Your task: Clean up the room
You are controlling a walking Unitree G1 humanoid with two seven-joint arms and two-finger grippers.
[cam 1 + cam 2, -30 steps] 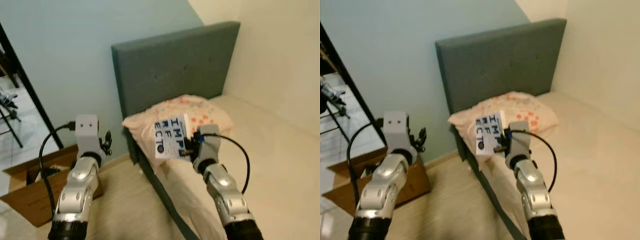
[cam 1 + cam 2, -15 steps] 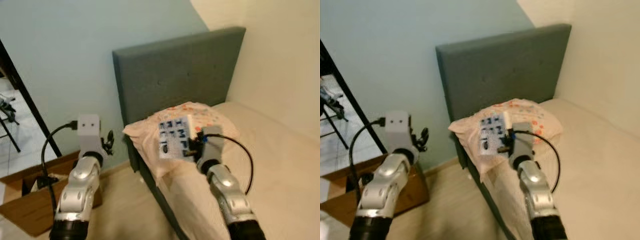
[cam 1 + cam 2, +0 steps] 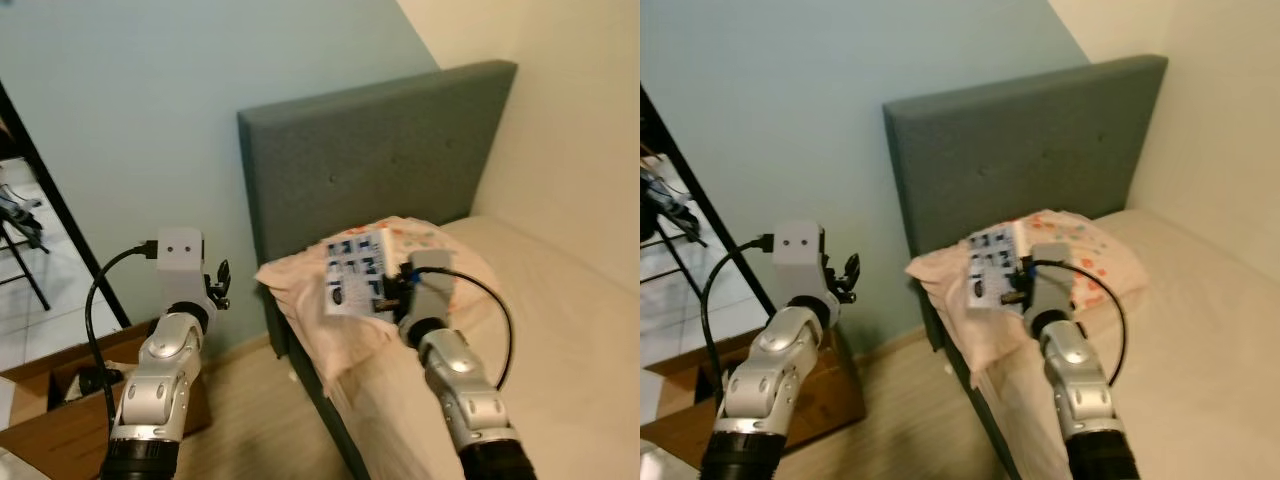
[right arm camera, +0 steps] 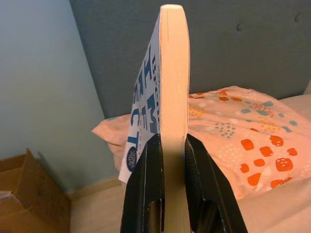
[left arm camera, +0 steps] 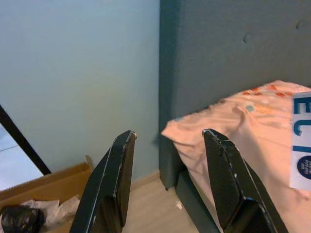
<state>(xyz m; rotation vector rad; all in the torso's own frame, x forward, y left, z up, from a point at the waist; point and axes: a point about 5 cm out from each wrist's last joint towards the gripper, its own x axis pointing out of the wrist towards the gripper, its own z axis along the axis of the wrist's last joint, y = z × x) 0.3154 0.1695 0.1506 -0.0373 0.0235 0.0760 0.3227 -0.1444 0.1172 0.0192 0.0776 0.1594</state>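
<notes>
The right gripper (image 4: 167, 145) is clamped on one white book (image 3: 357, 272), holding it upright above the one pillow (image 3: 330, 320), which is peach with orange and teal spots and lies at the head of the bed (image 3: 560, 330). The cover carries large blue letters; in the left wrist view "EC" can be read, the rest cut off by the edge of the view. The left gripper (image 5: 167, 179) hangs in the air with its fingers apart and holding nothing, beside the grey headboard (image 3: 370, 160). One cardboard box (image 3: 60, 420) sits on the floor by the blue wall.
</notes>
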